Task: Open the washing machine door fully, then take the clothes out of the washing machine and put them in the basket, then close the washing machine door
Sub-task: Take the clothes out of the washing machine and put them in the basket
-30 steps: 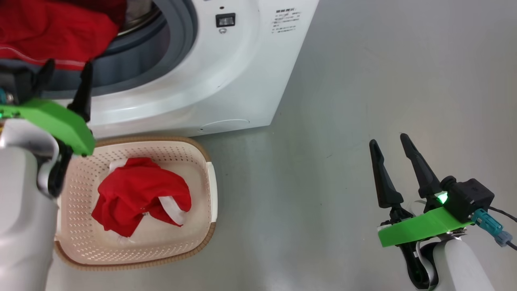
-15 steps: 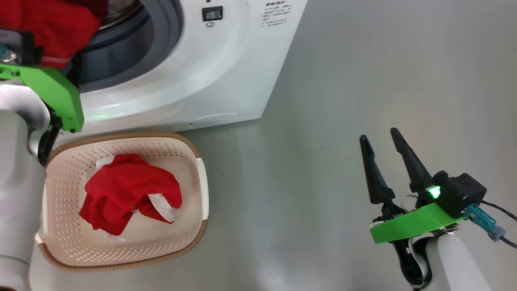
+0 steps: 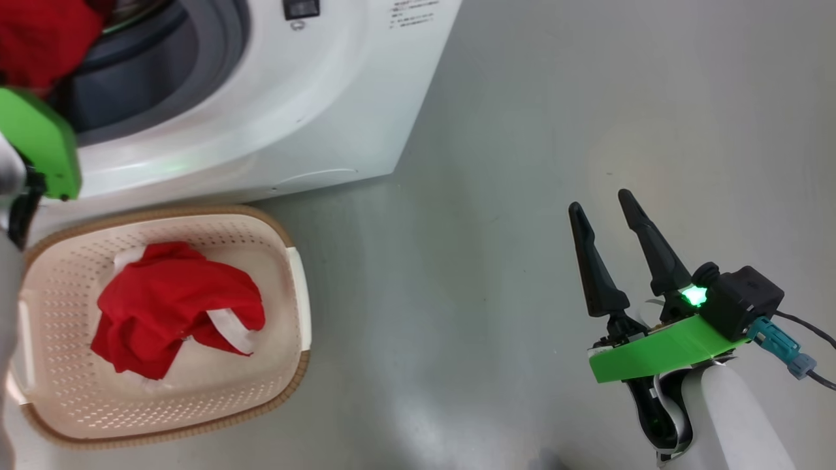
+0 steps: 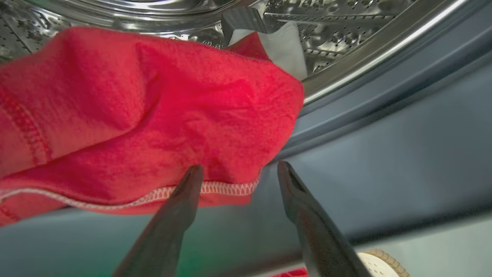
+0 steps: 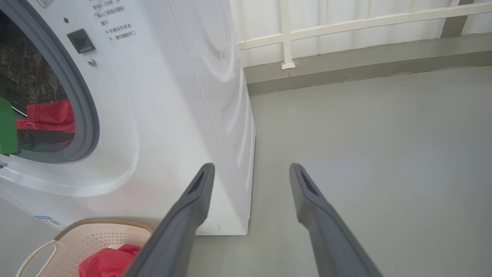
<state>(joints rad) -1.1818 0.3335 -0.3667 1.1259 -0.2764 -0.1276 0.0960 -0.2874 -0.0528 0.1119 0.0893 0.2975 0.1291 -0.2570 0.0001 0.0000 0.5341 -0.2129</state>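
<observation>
The washing machine (image 3: pixel 313 98) stands with its grey-ringed opening (image 3: pixel 163 59) uncovered; its door is out of view. Red clothes (image 4: pixel 153 115) with a white-stitched hem hang over the lip of the steel drum (image 4: pixel 346 30). My left gripper (image 4: pixel 239 167) is open at that hem: one finger lies against the cloth, the other just past its edge. Its green bracket (image 3: pixel 39 143) shows at the opening. Below the machine stands the basket (image 3: pixel 294 287) with one red garment (image 3: pixel 170 300) in it. My right gripper (image 3: pixel 599 200) hovers open and empty over the floor to the right.
Bare grey floor (image 3: pixel 522 130) spreads to the right of the machine. A white railing (image 5: pixel 346 23) and a low kerb run behind it. The basket rim (image 5: pixel 103 223) sits close against the machine's front.
The head camera has turned, sliding the whole picture left and up. My left gripper has moved down in the opening, up to the red cloth. The right arm has kept its pose.
</observation>
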